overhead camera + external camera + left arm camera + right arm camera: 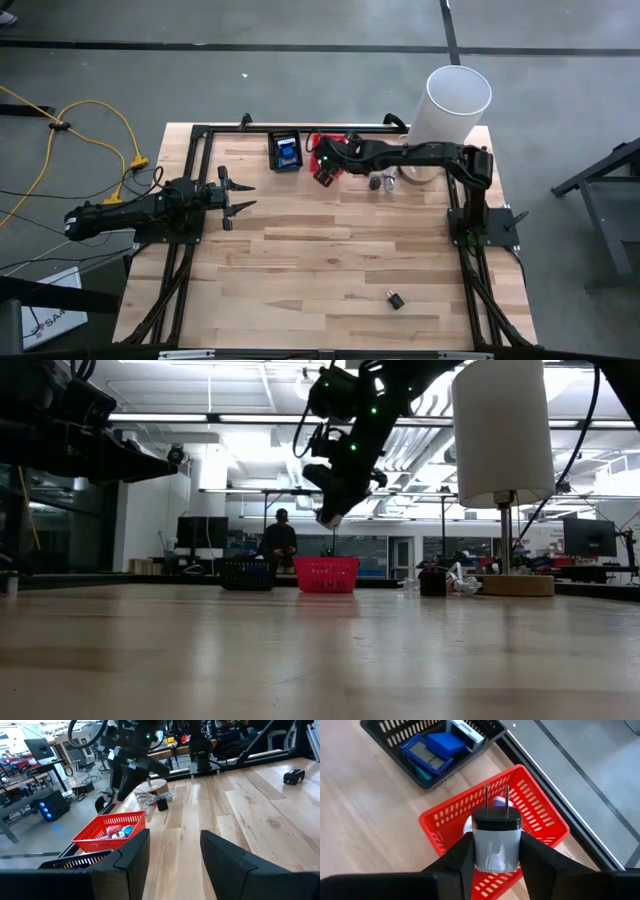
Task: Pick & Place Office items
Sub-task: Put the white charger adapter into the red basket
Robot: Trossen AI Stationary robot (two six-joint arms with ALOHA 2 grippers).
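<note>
Charger (496,840) pinched in right hand (495,851), hung prongs-out over red basket (540,820), likely for dropping in. Left hand (172,855) parked empty, half-open, over desk (250,810).

Red basket (332,150) mostly hidden under right arm from above. Small items by cylinder base (386,182) too tiny to identify. Black piece near desk edge (395,299): type unreadable.
</note>
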